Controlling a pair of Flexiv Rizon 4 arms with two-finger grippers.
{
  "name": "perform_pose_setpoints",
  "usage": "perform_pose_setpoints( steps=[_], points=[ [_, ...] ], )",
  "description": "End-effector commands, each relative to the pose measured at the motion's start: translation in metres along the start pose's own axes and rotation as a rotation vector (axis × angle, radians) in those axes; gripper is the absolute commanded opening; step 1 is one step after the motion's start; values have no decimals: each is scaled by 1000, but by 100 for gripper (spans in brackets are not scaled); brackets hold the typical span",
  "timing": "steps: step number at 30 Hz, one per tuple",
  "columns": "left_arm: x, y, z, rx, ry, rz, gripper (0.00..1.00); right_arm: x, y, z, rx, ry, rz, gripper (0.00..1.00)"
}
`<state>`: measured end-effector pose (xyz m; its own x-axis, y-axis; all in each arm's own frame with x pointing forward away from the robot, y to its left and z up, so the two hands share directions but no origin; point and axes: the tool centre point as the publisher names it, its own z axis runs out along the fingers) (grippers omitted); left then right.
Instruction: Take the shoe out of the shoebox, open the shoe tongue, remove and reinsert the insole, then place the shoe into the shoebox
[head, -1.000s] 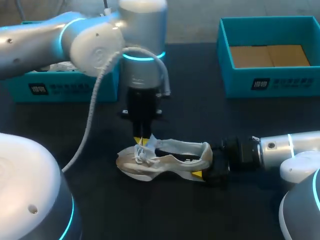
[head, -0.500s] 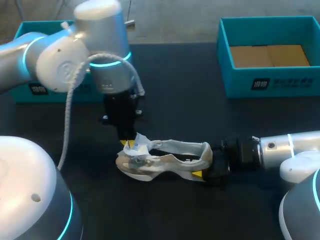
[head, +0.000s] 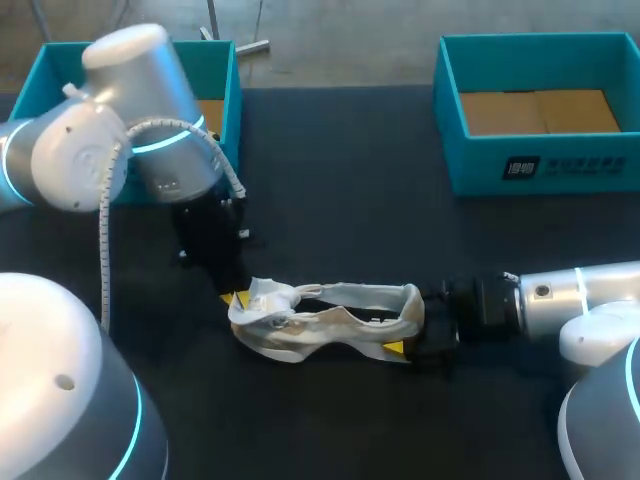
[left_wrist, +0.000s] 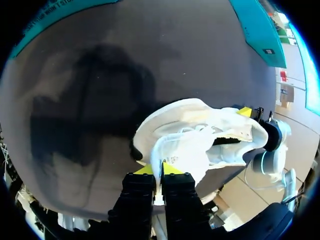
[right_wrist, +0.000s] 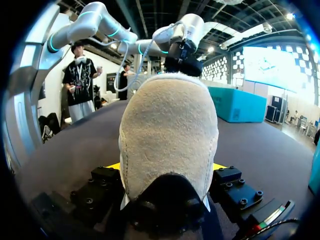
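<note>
A white shoe (head: 330, 322) stands upright on the dark table, toe to the left. My left gripper (head: 238, 297) stands at the toe end, shut on the white tongue (head: 268, 293), which is stretched out toward it. In the left wrist view the tongue (left_wrist: 161, 147) runs as a thin strip from the shoe (left_wrist: 205, 132) down between the yellow tips of the left gripper (left_wrist: 159, 170). My right gripper (head: 405, 338) grips the heel from both sides. In the right wrist view the suede heel (right_wrist: 167, 125) fills the space between the fingers of the right gripper (right_wrist: 167, 167).
A teal shoebox (head: 540, 165) with a brown bottom stands at the back right. A second teal box (head: 228, 90) stands at the back left, partly behind my left arm. Bare dark table surrounds the shoe.
My left arm has swung to the left and down, drawing the tongue out past the toe. The shoe and the right arm have stayed where they were.
</note>
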<state>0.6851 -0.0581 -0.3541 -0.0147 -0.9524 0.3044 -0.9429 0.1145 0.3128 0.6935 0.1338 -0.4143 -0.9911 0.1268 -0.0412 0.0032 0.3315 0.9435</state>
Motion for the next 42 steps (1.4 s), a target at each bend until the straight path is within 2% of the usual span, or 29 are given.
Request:
perform_pose_setpoints(
  steps=[1, 2, 6, 8, 10, 15, 22, 28, 34, 39, 41, 42],
  points=[
    [-3, -7, 8, -13, 35, -1, 18, 0, 0, 2, 6, 0, 0, 0],
    [-4, -6, 7, -14, 35, -1, 23, 0, 0, 2, 6, 0, 0, 0],
    [-5, -2, 2, 1, 33, 3, 31, 0, 0, 2, 6, 0, 0, 0],
    [-6, 1, -1, 25, 4, 1, 38, 0, 0, 2, 6, 0, 0, 0],
    [-6, 7, -4, 49, -24, 6, 40, 0, 0, 2, 6, 0, 0, 0],
    [-2, 17, -30, 95, -20, 57, 55, 0, 0, 2, 6, 0, 0, 0],
    [19, 25, -62, 90, -42, 151, 54, 0, 0, 2, 6, 0, 0, 0],
    [47, 32, -83, 105, -85, 269, 54, 0, 0, 2, 6, 0, 0, 0],
    [78, 37, -102, 82, -114, 381, 56, 0, 0, 2, 6, 0, 0, 0],
    [102, 41, -108, 32, -159, 505, 42, 0, 0, 2, 6, 0, 0, 0],
    [110, 43, -107, 26, -188, 552, 0, 0, 0, 2, 6, 0, 0, 0],
    [113, 45, -106, 22, -203, 584, 0, 0, 0, 2, 6, 0, 0, 0]
  ],
)
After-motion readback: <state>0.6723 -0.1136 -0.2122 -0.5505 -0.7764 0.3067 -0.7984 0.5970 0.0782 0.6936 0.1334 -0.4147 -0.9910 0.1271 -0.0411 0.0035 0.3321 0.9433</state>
